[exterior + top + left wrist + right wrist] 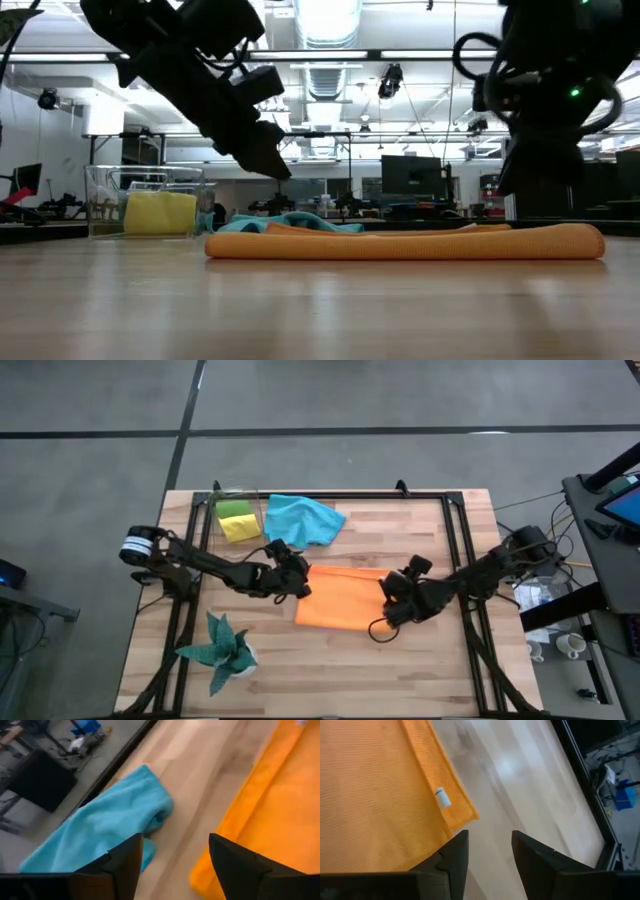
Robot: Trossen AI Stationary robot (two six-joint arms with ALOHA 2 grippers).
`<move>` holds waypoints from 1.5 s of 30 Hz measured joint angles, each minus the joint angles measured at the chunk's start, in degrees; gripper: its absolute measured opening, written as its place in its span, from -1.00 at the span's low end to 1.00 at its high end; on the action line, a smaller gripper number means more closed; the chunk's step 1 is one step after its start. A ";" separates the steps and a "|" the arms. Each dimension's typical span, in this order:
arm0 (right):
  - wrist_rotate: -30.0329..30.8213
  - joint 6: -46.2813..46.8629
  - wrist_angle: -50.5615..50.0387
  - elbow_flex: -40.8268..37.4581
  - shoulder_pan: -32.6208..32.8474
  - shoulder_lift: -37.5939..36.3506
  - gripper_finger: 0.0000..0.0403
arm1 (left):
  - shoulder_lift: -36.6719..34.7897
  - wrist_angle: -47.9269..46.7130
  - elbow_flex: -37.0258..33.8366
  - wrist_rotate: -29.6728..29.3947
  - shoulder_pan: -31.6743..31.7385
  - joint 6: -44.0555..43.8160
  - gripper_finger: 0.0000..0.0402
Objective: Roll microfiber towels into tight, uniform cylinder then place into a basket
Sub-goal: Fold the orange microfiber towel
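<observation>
Right, orange towel (342, 597) lies folded flat mid-surface (400, 670), not rolled at all. Left gripper (297, 575) hangs over its left edge, jaws spread, holding nothing; right gripper (397, 603) is over the right edge, jaws also apart and empty. My worries: uneven pinches at the two ends would give a skewed, loose roll. Blue towel (303, 518) lies just beside the left gripper, so I could snag it too. Basket (238, 512) at the back already holds yellow and green, so the fit looks tight.
</observation>
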 joint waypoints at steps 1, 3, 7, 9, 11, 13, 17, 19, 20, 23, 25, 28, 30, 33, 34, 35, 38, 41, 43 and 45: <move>-0.08 0.04 0.16 -0.42 0.45 -0.66 -0.28 | -0.11 0.44 -0.22 2.07 0.37 -0.03 0.06; -0.11 0.47 0.58 -1.58 0.96 -2.35 -0.28 | -0.01 1.70 -0.48 10.20 1.86 -0.11 0.06; -2.30 2.46 2.92 -5.68 0.99 -8.01 -0.27 | 0.19 2.15 0.03 30.58 8.12 -1.36 0.06; -3.56 2.34 5.93 -8.67 0.89 -11.95 -0.27 | -0.26 1.68 0.73 36.82 11.82 -1.51 0.06; -6.43 1.51 9.72 -11.98 0.89 -16.68 -0.27 | -0.80 -1.73 1.78 42.45 15.71 -1.55 0.06; -10.06 -0.86 14.68 -15.68 0.89 -21.49 -0.28 | -0.84 -5.79 3.03 47.97 19.57 -1.72 0.06; -15.70 -6.11 27.53 -23.22 0.89 -30.98 -0.30 | 0.13 -14.49 6.10 55.99 25.17 -2.49 0.06; -16.65 -7.91 32.68 -26.23 0.89 -35.01 -0.33 | 0.50 -17.61 6.92 58.96 26.22 -1.06 0.06; -16.63 -8.28 34.10 -27.44 0.89 -36.85 -0.34 | 0.81 -18.04 7.24 59.39 26.33 -0.19 0.06; -16.60 -8.71 36.75 -30.06 0.89 -41.30 -0.39 | 1.46 -20.71 8.04 59.66 26.06 2.03 0.06; -16.53 -8.80 36.91 -30.99 0.89 -43.51 -0.41 | 2.31 -20.28 8.48 59.63 25.58 3.17 0.06; -16.35 -8.88 36.80 -31.78 0.89 -45.70 -0.44 | 3.36 -20.23 8.89 59.49 24.65 4.78 0.06; -16.18 -8.88 36.96 -31.81 0.89 -46.16 -0.45 | 3.96 -19.58 9.09 59.34 24.02 6.13 0.06; -16.17 -8.99 36.96 -31.86 0.89 -45.98 -0.46 | 5.24 -19.53 9.45 56.39 23.20 8.76 0.06; -16.17 -8.99 36.97 -31.86 0.89 -45.83 -0.46 | 5.58 -19.75 9.45 55.29 22.99 9.65 0.06; -16.17 -9.01 36.86 -31.86 0.89 -45.66 -0.46 | 5.77 -19.73 9.45 54.23 22.88 10.56 0.06; -16.15 -8.97 36.92 -31.86 0.89 -45.23 -0.46 | 5.94 -19.68 9.43 53.47 22.75 12.31 0.06; -16.15 -8.99 36.92 -31.86 0.89 -45.19 -0.48 | 5.92 -19.69 9.41 53.29 22.24 13.82 0.06; -16.15 -9.01 36.88 -31.86 0.89 -45.19 -0.49 | 5.89 -19.70 9.38 53.30 21.47 15.84 0.06; -16.15 -9.03 36.90 -31.86 0.89 -45.19 -0.50 | 5.83 -19.66 9.12 53.30 20.72 17.85 0.06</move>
